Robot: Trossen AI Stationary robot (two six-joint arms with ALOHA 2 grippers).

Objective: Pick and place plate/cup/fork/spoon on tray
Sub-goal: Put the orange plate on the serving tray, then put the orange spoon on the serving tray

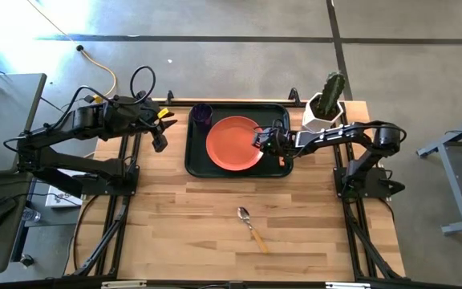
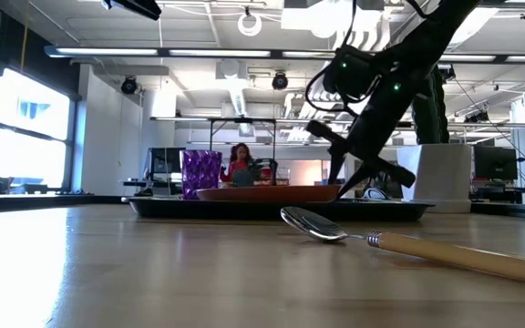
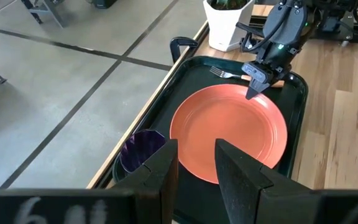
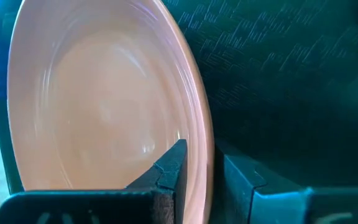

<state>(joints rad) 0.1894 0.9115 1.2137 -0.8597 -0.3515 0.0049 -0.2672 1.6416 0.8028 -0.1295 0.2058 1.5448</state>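
The orange plate lies flat in the dark green tray. The purple cup stands in the tray's far left corner. The fork lies in the tray along its right end. The spoon rests on the bare table nearer the front edge. My right gripper is open at the plate's right rim, slanting down, one finger over the plate and one outside it. My left gripper hangs open left of the tray, above the table, with nothing between its fingers. My right gripper's fingers stand on either side of the plate's right rim, coming from the table's right and slanting down. The plate lies flat in the tray. I cannot tell whether either finger touches the rim.
A white pot with a green cactus stands at the table's far right corner, close behind my right arm. A person sits in the room beyond the table. Bare wood lies between the tray and the table's near edge, around the spoon.
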